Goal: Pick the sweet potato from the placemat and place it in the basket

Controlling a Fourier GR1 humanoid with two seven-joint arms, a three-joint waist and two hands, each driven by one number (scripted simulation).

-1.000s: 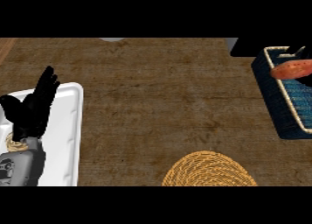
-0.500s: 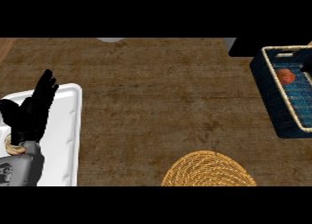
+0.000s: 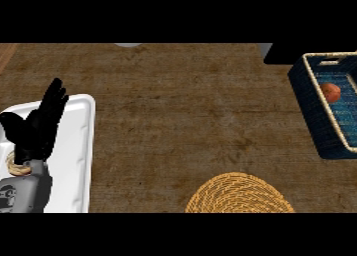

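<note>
Rough, matt brown wooden counter top (image 3: 181,110), grain streaked and mottled. Dark blue woven wicker basket (image 3: 308,110) with a pale cream rim, walls ribbed by the weave. Smooth orange sweet potato (image 3: 329,92) inside, faint sheen on its skin. Round golden straw placemat (image 3: 240,194), coarse coiled braiding, matt. Smooth white plastic-looking rectangular tray (image 3: 76,150), slightly glossy, rounded lip. Matt black left hand (image 3: 35,134), rubbery or plastic in look, on a smooth grey forearm (image 3: 18,192) of hard metal or plastic shell. Tan ring at the wrist, material unclear.
</note>
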